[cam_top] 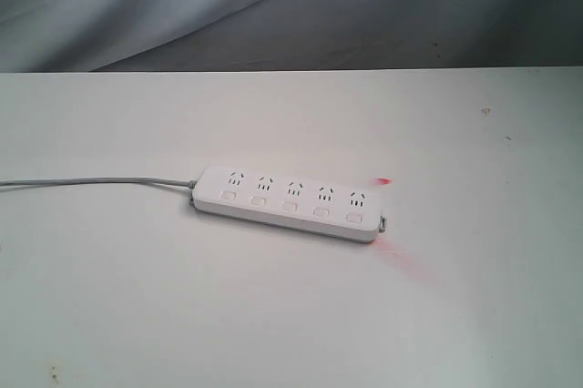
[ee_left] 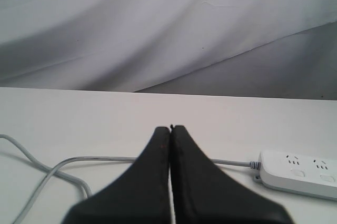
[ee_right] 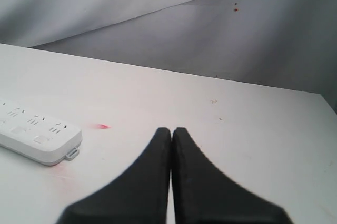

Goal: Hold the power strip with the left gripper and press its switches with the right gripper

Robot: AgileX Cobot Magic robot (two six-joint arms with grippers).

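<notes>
The white power strip (cam_top: 290, 202) lies flat mid-table, its row of small white switches (cam_top: 289, 205) along the near side and its thin grey cord (cam_top: 91, 180) running off to the left. No arm shows in the exterior view. In the left wrist view my left gripper (ee_left: 171, 128) is shut and empty, hovering over the cord (ee_left: 100, 158), with the strip's cord end (ee_left: 297, 174) off to one side. In the right wrist view my right gripper (ee_right: 171, 129) is shut and empty, apart from the strip's far end (ee_right: 39, 137).
The white table (cam_top: 291, 315) carries a small red light spot (cam_top: 385, 181) beside the strip's right end and a faint pink streak (cam_top: 401, 265) in front of it. A grey draped backdrop (cam_top: 273, 5) hangs behind the table's far edge.
</notes>
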